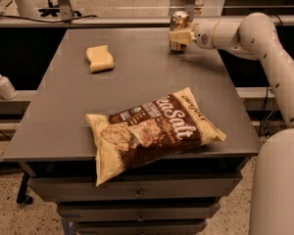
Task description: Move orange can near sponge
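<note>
- The orange can [178,21] stands upright near the far edge of the table [137,92], right of centre.
- The gripper [180,36] sits against the can's side. Whether it has clamped the can cannot be told.
- The sponge [99,58] lies well apart, to the left.
- Risk 1: a loose or off-centre grip would likely tip the can or push it off the far edge.
- Risk 2: a low transfer could drag the can and topple it.

- One can [179,19].
- One sponge [100,58].
- One bag [154,129].
- One bottle [3,85].
- One table [137,82].
- One gripper [179,36], mine, at the can.
</note>
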Robot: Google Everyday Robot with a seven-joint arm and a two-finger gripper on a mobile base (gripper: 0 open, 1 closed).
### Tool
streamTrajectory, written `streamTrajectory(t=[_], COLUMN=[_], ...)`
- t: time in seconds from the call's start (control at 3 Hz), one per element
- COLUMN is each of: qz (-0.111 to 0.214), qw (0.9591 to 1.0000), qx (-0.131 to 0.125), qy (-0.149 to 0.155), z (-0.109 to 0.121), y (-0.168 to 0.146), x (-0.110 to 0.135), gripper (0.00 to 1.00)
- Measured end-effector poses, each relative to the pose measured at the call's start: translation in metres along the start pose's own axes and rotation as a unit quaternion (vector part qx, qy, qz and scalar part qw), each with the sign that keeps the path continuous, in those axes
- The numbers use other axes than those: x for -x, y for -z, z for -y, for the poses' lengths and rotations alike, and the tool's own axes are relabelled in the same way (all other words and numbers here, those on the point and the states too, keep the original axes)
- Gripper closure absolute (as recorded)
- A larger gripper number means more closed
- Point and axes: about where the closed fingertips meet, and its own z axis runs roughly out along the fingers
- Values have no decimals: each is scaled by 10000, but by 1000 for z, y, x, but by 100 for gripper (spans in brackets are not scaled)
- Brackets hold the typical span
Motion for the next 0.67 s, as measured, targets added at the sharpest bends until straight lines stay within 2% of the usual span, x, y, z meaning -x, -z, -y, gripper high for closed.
streamTrajectory(t=[0.33, 0.67], qz=[169, 246], qw=[9995, 9980], qx=[237, 559], qy=[78, 156], z=[-21, -55], y=[-5, -22], x=[20, 31], gripper=[88, 100])
